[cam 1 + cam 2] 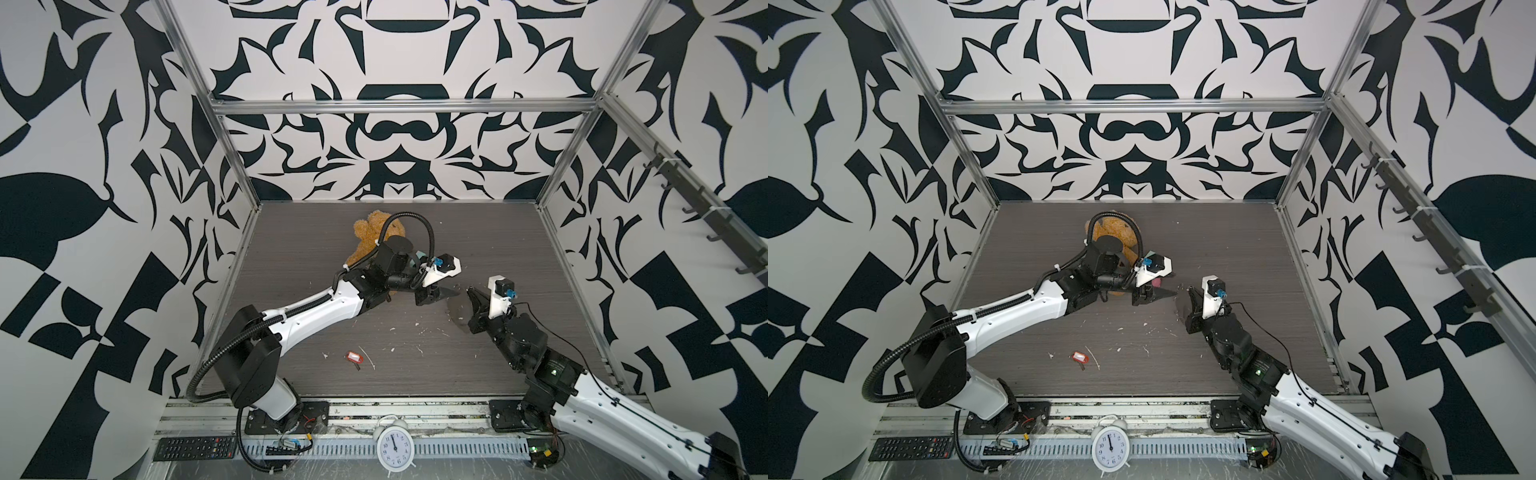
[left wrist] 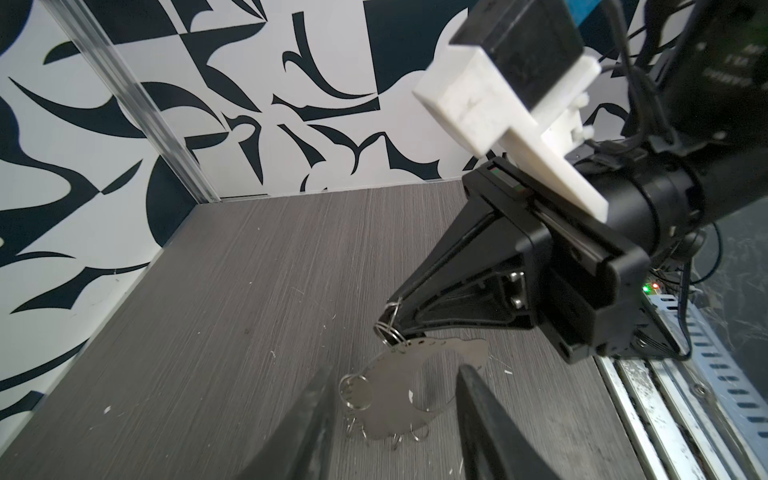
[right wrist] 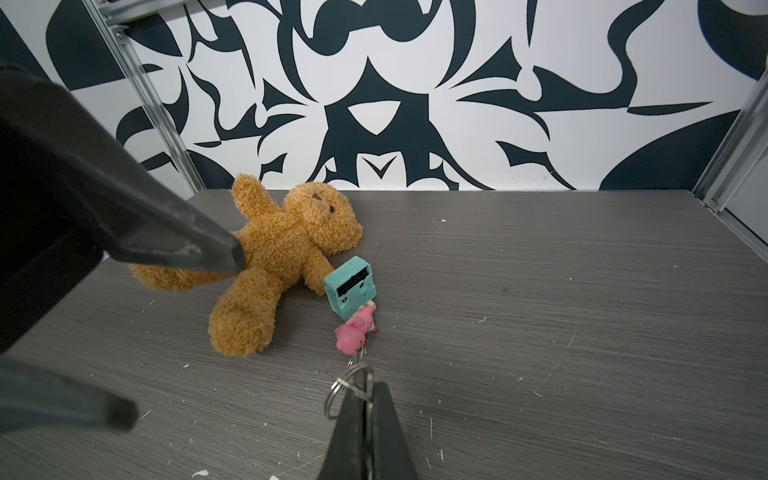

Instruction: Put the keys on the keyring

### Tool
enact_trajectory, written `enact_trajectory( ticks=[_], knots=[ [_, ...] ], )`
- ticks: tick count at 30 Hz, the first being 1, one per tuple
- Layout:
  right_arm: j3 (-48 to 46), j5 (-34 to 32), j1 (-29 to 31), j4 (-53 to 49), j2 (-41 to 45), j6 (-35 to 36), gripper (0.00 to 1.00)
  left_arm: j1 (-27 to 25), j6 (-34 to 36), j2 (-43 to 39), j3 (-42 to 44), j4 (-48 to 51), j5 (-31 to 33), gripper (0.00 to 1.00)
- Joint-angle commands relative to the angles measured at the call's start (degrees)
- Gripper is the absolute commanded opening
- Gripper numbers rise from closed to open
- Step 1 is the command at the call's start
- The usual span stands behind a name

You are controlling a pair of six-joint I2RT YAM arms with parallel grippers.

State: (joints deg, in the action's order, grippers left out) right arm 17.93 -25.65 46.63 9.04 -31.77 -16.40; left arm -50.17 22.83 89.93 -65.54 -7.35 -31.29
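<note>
My right gripper (image 3: 368, 388) is shut on a silver keyring (image 3: 338, 392), seen again in the left wrist view as keyring (image 2: 388, 332). From that ring hangs a curved grey strap (image 2: 395, 390) with dotted edges and several small rings. It also shows in both top views as strap (image 1: 457, 318) (image 1: 1181, 311). My left gripper (image 2: 397, 374) is open, its fingers standing either side of the strap without touching it. In a top view the left gripper (image 1: 453, 292) points at the right gripper (image 1: 471, 293). The red key tag (image 1: 353, 356) (image 1: 1078, 356) lies alone near the table's front, a small dark piece against it.
A brown teddy bear (image 3: 282, 257) lies at the back middle beside a teal toy (image 3: 351, 289) and a pink pig figure (image 3: 355, 332). A black remote (image 1: 195, 449) and a white alarm clock (image 1: 395, 446) sit on the front rail. White scraps dot the table.
</note>
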Motion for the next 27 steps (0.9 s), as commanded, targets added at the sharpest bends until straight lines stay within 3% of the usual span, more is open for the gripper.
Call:
enact_trajectory(
  ticks=[1, 8, 19, 27],
  knots=[
    [0.79, 1.11, -0.09, 4.71, 1.24, -0.54, 0.0, -0.67, 3.28, 1.61, -2.48, 4.58, -0.32, 0.48],
    [0.44, 1.64, -0.07, 5.1, 1.78, -0.68, 0.0, -2.69, 5.68, 5.42, -7.07, 9.96, 3.52, 0.46],
    [0.26, 2.44, -0.12, 6.51, 1.17, -0.49, 0.0, -3.05, 2.07, 9.81, -12.61, 12.39, 4.46, 0.39],
    [0.17, 2.38, -0.06, 6.78, 1.38, -0.25, 0.0, -3.09, 2.17, 10.11, -13.12, 12.93, 6.17, 0.28]
  ],
)
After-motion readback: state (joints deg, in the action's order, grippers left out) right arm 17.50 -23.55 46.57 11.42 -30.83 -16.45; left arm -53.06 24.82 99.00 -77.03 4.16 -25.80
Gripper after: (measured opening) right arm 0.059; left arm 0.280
